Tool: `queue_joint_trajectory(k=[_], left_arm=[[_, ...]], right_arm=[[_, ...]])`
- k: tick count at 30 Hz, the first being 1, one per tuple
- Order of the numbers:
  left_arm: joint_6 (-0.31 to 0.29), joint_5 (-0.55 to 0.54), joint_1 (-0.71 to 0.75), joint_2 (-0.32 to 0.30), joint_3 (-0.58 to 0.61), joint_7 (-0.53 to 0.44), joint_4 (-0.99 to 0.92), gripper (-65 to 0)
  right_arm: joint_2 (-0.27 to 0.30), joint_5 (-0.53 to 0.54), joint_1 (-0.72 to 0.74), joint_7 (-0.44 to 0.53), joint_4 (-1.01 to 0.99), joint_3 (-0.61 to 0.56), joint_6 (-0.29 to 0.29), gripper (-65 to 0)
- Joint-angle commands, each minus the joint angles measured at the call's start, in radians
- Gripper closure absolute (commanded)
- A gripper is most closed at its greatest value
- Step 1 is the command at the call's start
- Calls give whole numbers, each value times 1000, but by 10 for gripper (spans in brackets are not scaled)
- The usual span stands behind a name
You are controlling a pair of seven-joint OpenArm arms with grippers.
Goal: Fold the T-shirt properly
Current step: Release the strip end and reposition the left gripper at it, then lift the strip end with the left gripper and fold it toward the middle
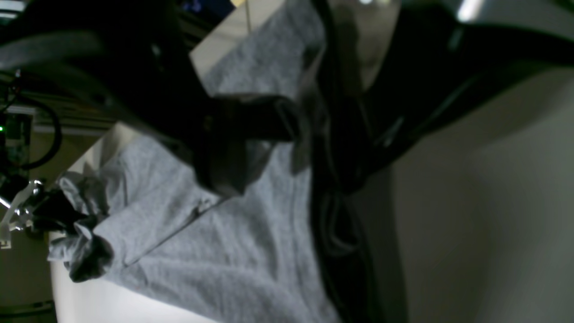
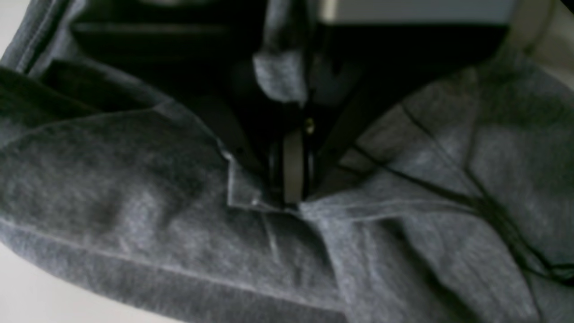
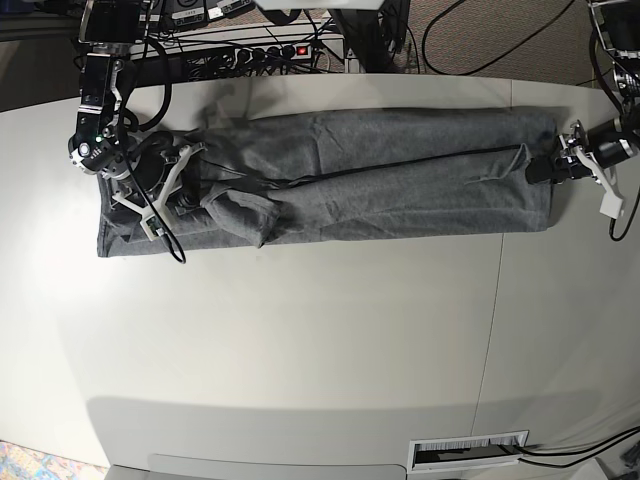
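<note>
- A power strip [image 3: 262, 50] and tangled cables [image 3: 470, 25] lie beyond the table's [image 3: 320, 340] far edge, behind both grippers; a white vent grille [image 3: 470, 452] sits at the near edge.
- A dark fold line runs across the T-shirt [image 3: 380, 180] between the two grippers.
- The T-shirt, heather grey and wrinkled, lies stretched in a long band between the grippers, along the table's far side.
- The right gripper [image 3: 165, 185] is closed on bunched fabric; cloth folds crowd both sides of its fingers [image 2: 292, 168].
- The left gripper [image 3: 545, 168] is closing on the opposite edge of the shirt, and its dark fingers [image 1: 251, 121] are half open over grey fabric.
</note>
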Motion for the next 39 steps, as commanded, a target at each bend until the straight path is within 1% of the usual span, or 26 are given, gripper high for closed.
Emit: queue_joint_trajectory(k=[1,3,4,6,8,9,10,11,15,19,21,25,30,33,37,39], left_arm=[[7,35,0,-11,3,25,6,-298],[7,34,0,-8,3,11,6,-221],[5,27,-3,-7,3,10,6,-161],[-39,-32,-3,-11,3,23,8,-4],[-81,-154,-3,-19,3,66,19,0],[-103,-170,-3,-22,3,98,29,0],[-109,-170,-3,-24,3,138,45,0],[-109,-170,-3,-23,3,152,70,0],[-109,-170,-3,0,3,143,199,0],[-109,-170,-2,48,3,132,361,0],[-109,-170,-2,84,3,132,436,0],[-109,-170,-2,178,3,132,544,0],[-109,-170,3,306,23,126,572,0],[-109,-170,3,374,86,127,572,0],[-109,-170,0,439,193,123,571,0],[-109,-170,0,463,245,85,571,0]], right_arm=[[14,-32,2,-46,5,5,-6,0],[14,-32,2,-46,5,5,-6,0],[14,-32,2,-46,5,5,-6,0],[14,-32,2,-46,5,5,-6,0],[14,-32,3,-45,5,5,-6,0],[14,-32,2,-45,5,5,-6,0],[14,-32,2,-45,5,5,-6,0],[14,-32,2,-45,5,5,-6,0],[14,-17,2,-43,5,5,-6,0],[14,-17,2,-43,5,5,-6,0],[14,-16,2,-43,5,5,-6,0],[14,-16,2,-43,5,5,-6,0],[14,-11,2,-43,5,5,-6,0],[14,13,2,-43,5,5,-6,0],[14,13,2,-56,5,5,-6,0],[14,13,2,-62,5,5,-6,0]])
